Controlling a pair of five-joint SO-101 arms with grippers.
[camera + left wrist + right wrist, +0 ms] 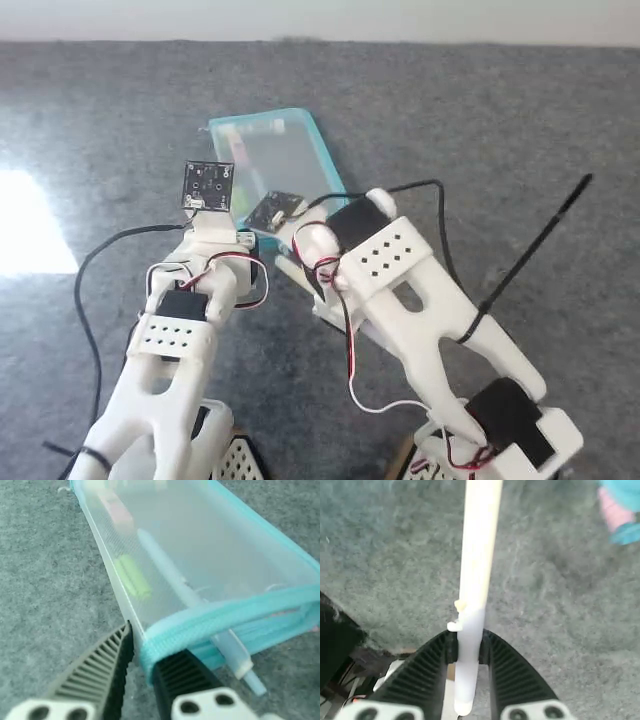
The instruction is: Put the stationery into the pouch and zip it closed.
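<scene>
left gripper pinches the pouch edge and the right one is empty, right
Not empty: the right gripper has its jaws shut on a white pen, as the right wrist view shows. The left gripper does pinch the pouch edge.
</scene>
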